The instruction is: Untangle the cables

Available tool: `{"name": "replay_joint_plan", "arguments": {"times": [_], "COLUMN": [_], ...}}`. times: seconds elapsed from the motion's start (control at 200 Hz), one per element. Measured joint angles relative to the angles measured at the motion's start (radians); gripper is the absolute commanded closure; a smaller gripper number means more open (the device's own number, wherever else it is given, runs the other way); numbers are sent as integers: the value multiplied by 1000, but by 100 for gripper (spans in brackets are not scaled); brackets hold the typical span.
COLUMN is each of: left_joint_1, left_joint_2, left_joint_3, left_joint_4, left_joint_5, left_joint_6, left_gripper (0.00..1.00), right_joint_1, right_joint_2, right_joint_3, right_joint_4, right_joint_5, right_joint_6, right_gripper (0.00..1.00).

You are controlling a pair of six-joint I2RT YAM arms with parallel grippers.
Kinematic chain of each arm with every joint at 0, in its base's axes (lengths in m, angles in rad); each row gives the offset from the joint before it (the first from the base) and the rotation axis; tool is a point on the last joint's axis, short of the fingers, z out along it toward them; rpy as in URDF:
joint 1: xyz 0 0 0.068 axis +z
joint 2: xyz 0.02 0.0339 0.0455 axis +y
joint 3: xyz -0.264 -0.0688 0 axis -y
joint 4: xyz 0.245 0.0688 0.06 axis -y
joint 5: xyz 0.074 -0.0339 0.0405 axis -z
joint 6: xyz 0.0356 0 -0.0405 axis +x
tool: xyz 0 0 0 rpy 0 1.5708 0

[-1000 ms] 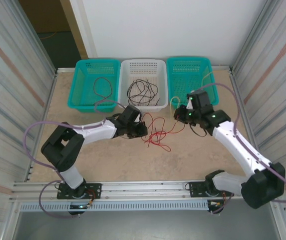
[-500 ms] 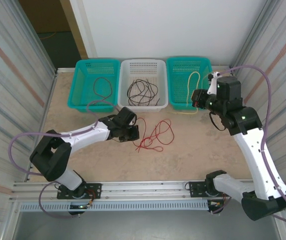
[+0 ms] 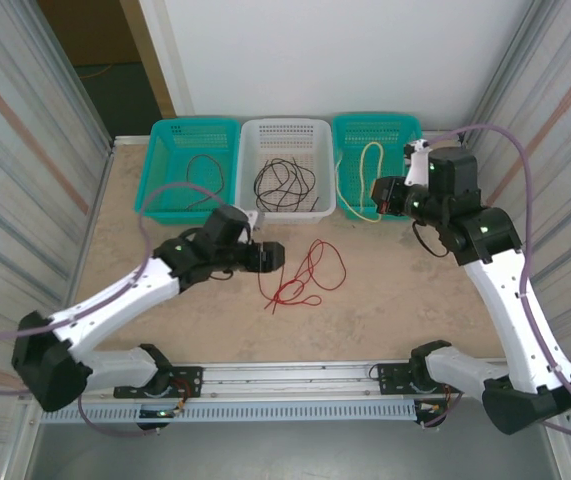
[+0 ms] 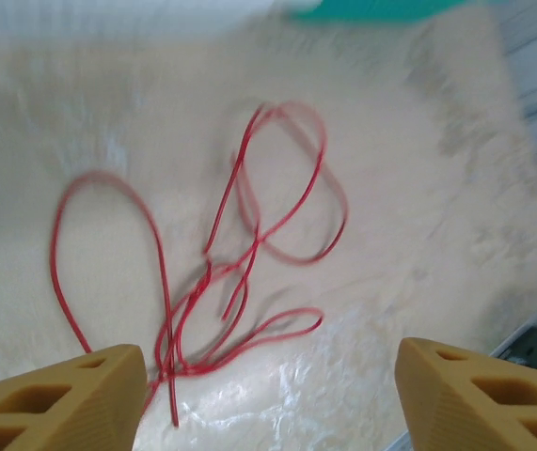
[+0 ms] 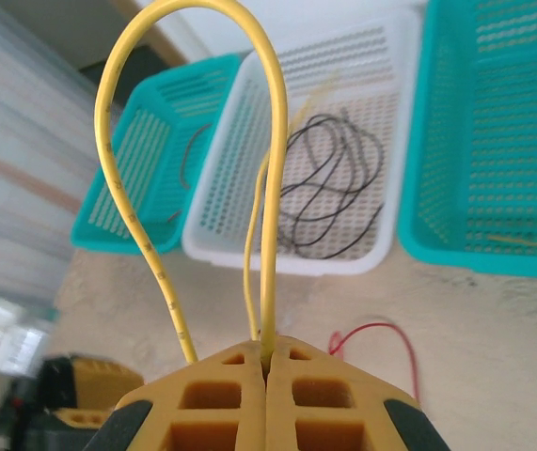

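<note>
Beige, stone-patterned table (image 3: pixel 395 290) sits between ribbed metal side walls, with a plain white wall behind. Three mesh baskets stand in a row along the far edge: a left teal basket (image 3: pixel 165 205), a white basket (image 3: pixel 285 125) and a right teal basket (image 3: pixel 380 118).

A dark cable (image 3: pixel 203 172) curls in the left teal basket. Black cables (image 3: pixel 285 182) lie coiled in the white basket.

The left gripper (image 3: pixel 270 255) is over the middle of the table with its jaws spread wide and nothing between them. In its wrist view the left gripper's (image 4: pixel 268 390) fingers (image 4: pixel 56 395) sit at the two bottom corners. The red cable (image 4: pixel 249 254) lies loose on the table in front of them, in overlapping loops, and its near knot is just beside one finger. From above, the red cable (image 3: pixel 305 272) is just right of that gripper, apart from the baskets.

The right gripper (image 3: pixel 380 195) is raised near the right teal basket. Its jaws are pressed together on the yellow cable (image 3: pixel 370 165), which loops over that basket's left part. In the wrist view the yellow cable (image 5: pixel 276 188) rises from the closed right gripper (image 5: pixel 266 376) in a tall arch. Small dark marks run along its sheath, too small to read.

No brand or label can be read anywhere.
</note>
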Motion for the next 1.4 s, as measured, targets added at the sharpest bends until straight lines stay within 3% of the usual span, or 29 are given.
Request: {"name": "replay_joint_plan", "arguments": {"times": [0.19, 0.401, 0.686, 0.882, 1.102, 1.403], "left_joint_1": [64, 64, 64, 64, 78, 116], "left_joint_2": [-91, 14, 80, 81, 76, 44], "left_joint_3": [130, 171, 170, 169, 109, 14], "left_joint_4": [104, 212, 229, 262, 360, 480], "left_joint_5": [37, 135, 186, 212, 272, 304], "left_joint_6": [64, 74, 56, 55, 8, -81], "left_gripper": [30, 42, 54, 54, 45, 43], "right_joint_1": [119, 273, 304, 307, 313, 313], "right_joint_2": [64, 142, 156, 156, 156, 156], "right_joint_3": [0, 0, 0, 0, 0, 0], "right_joint_4": [49, 85, 89, 90, 90, 90], "right_joint_5": [-34, -19, -9, -11, -2, 27], "right_joint_6": [12, 24, 22, 22, 22, 23], "right_gripper": [100, 100, 100, 100, 100, 100]}}
